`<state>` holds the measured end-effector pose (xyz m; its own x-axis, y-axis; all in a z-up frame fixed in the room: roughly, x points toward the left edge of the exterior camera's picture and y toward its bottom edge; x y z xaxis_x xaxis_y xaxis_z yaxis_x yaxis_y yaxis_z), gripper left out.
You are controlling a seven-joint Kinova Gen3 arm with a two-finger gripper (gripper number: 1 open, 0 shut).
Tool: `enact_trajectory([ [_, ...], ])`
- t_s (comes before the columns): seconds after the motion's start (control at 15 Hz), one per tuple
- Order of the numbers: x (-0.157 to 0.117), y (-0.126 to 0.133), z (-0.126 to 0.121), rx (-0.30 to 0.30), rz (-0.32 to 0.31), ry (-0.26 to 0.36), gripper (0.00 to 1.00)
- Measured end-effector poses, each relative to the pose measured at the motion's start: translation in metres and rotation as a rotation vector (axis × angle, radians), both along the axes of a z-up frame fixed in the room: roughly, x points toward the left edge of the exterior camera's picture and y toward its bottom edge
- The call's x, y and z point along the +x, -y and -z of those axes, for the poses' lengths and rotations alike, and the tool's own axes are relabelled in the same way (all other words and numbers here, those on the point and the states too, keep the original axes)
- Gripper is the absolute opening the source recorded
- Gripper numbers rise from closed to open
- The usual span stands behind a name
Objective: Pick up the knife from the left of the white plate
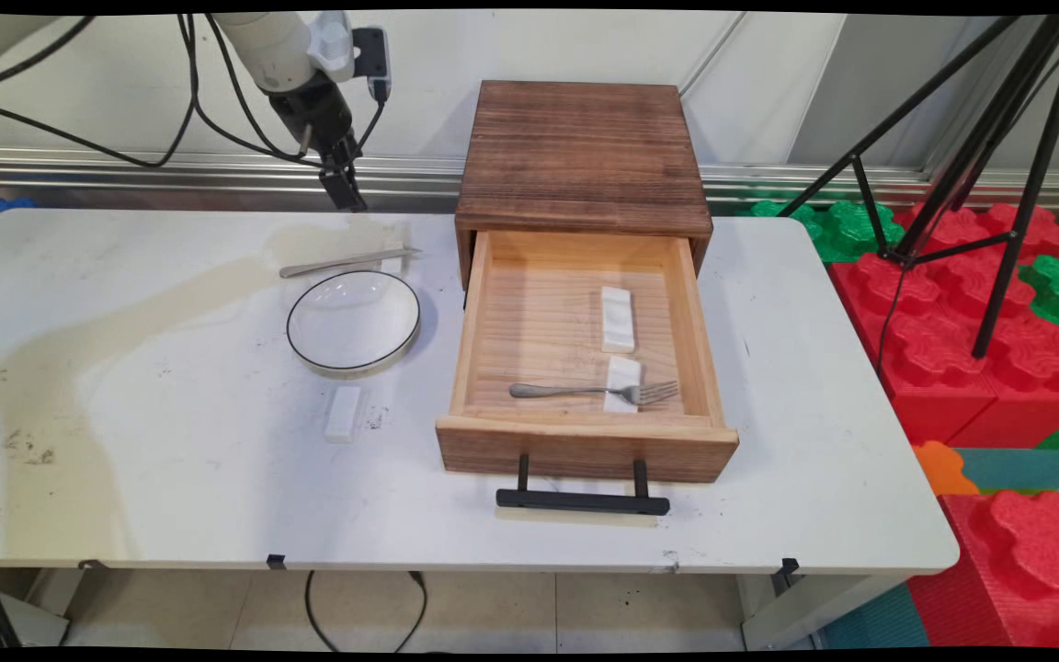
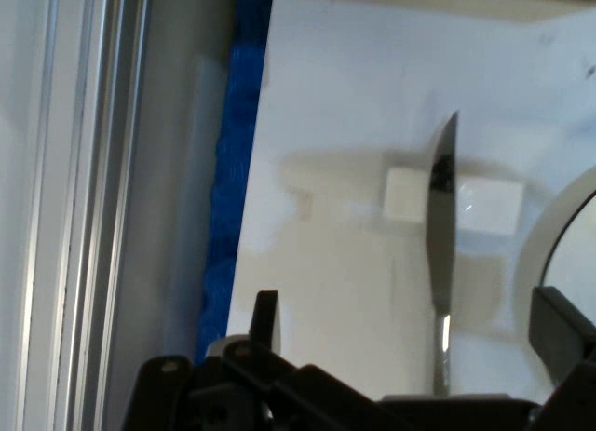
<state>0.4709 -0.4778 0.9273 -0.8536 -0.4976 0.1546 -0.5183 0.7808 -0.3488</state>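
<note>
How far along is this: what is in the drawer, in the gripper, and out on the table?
In the open drawer: a fork on one white rest, a second rest bare. The gripper is open and empty, near the knife. Out on the table: knife, plate and another rest.
</note>
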Motion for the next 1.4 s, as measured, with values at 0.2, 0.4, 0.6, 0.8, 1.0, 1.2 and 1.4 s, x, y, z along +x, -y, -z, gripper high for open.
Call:
enact_trajectory([
  [0.2, 0.01, 0.016, 0.018, 0.042, -0.007, 0.03, 1.0],
  [0.4, 0.018, 0.025, 0.033, 0.082, -0.009, 0.048, 1.0],
  [0.6, 0.026, 0.034, 0.049, 0.127, -0.007, 0.061, 1.0],
  [0.8, 0.031, 0.039, 0.061, 0.162, -0.006, 0.066, 1.0],
  [1.0, 0.036, 0.044, 0.073, 0.198, -0.005, 0.063, 1.0],
  [1.2, 0.039, 0.049, 0.083, 0.222, -0.006, 0.049, 1.0],
  [1.4, 0.04, 0.054, 0.091, 0.234, -0.009, 0.037, 1.0],
])
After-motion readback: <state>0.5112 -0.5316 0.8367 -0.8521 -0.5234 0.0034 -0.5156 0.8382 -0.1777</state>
